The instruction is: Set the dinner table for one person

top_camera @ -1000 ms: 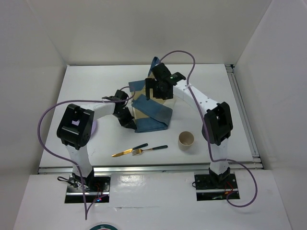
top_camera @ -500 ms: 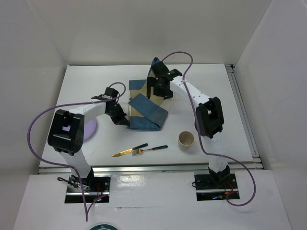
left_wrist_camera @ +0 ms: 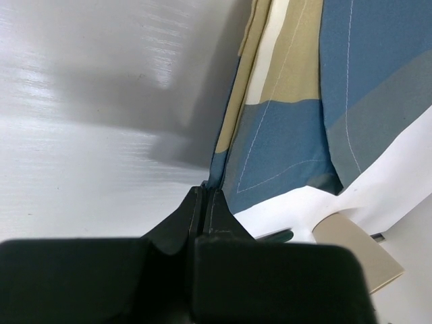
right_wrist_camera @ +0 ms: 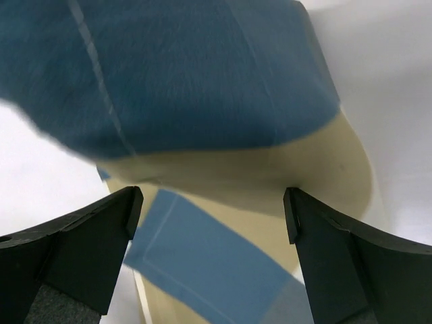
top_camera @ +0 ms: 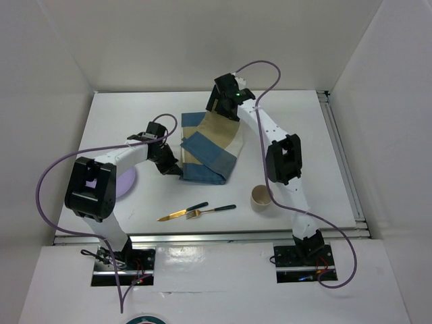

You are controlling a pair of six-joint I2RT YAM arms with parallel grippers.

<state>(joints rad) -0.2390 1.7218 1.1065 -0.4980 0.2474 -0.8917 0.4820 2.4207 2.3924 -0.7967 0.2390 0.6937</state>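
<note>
The placemat (top_camera: 209,152) lies half-folded on the counter (top_camera: 304,135), mid-spreading. The left hand (top_camera: 174,169) seems clamped on its near-left corner. The right hand (top_camera: 216,111) hovers, jaws apart, over its far edge. Next: tug it flat.

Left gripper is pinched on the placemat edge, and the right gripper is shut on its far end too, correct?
Not quite. The left gripper is shut on the placemat edge, but the right gripper is open, jaws wide apart over the cloth. The right wrist view shows it.
</note>
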